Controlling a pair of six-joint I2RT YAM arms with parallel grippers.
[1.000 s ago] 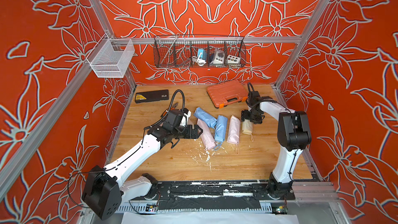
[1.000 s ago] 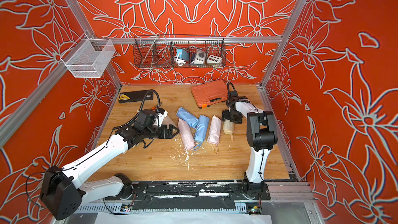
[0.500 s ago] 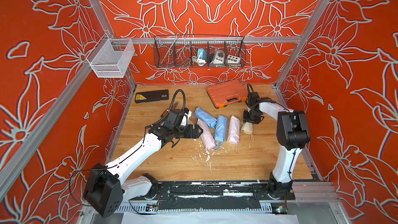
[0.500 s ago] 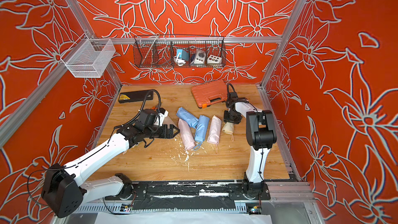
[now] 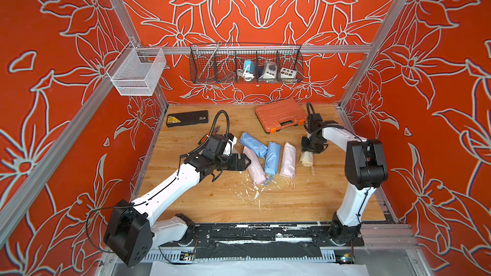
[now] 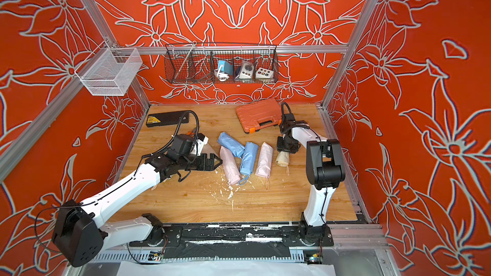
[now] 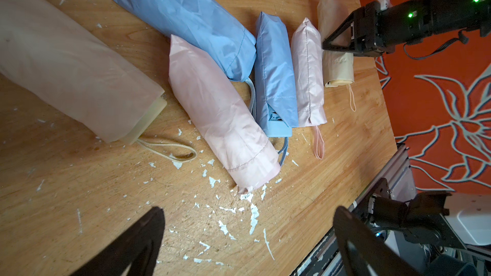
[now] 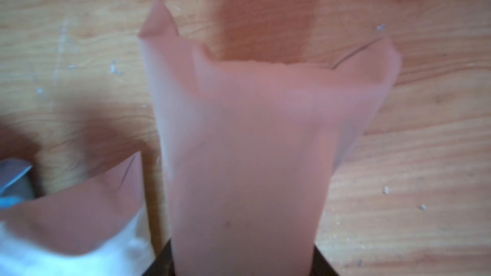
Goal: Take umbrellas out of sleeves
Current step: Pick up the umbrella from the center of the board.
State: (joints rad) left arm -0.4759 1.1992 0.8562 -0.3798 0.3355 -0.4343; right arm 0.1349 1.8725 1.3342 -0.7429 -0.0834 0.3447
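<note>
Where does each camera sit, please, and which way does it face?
Top views: high above the bases, looking down on the table; both arms whole.
Left wrist: on the left arm, facing the sleeved umbrellas; open left gripper shows.
Right wrist: on the right arm, close on the cream sleeve; fingers barely show.
Shared: left wrist and top views show the right gripper on that sleeve.

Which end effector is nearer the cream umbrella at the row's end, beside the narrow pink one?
Right. The right end effector grips the cream umbrella; the left end effector hangs open beyond the pink and blue umbrellas.
</note>
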